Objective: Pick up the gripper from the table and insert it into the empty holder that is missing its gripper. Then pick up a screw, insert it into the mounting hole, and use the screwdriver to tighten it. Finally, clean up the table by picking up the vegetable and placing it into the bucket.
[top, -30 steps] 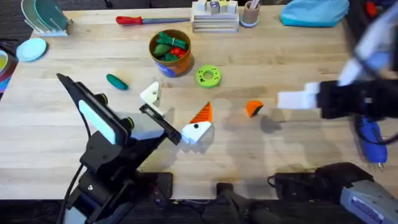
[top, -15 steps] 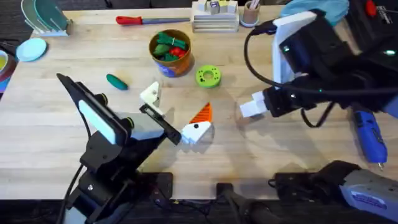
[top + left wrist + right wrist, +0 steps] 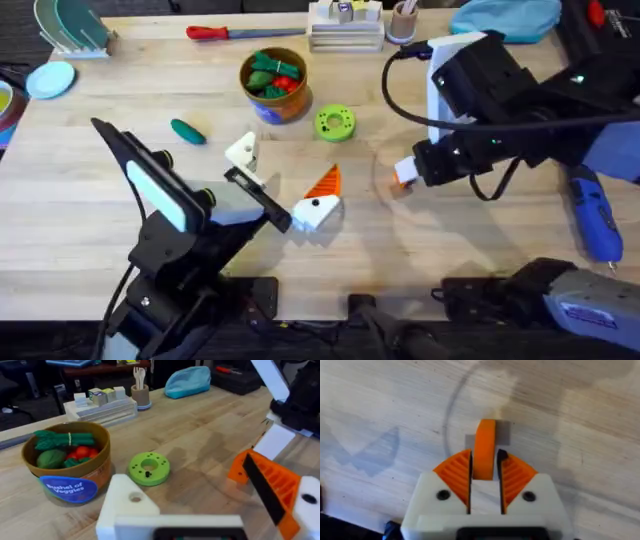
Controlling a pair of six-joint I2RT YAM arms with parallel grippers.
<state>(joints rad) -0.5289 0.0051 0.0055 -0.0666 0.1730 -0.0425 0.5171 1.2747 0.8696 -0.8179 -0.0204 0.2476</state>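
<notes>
Bench [image 3: 470, 250] work is at the first step: the right claw [image 3: 485, 467], at about three o'clock in the overhead view, has its orange pads [image 3: 455, 472] closed around the loose orange gripper [image 3: 485, 450], which appears to rest on the wood. Next comes lifting it and carrying it toward nine o'clock to the white holder [image 3: 242, 152] at bench centre; whether the left claw is open I cannot tell.

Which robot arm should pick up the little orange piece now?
The right one, most likely. The right gripper is already down at the gripper, with an orange pad on each side of it. The left gripper sits farther off on the table and misses one orange tip on its holder.
</notes>
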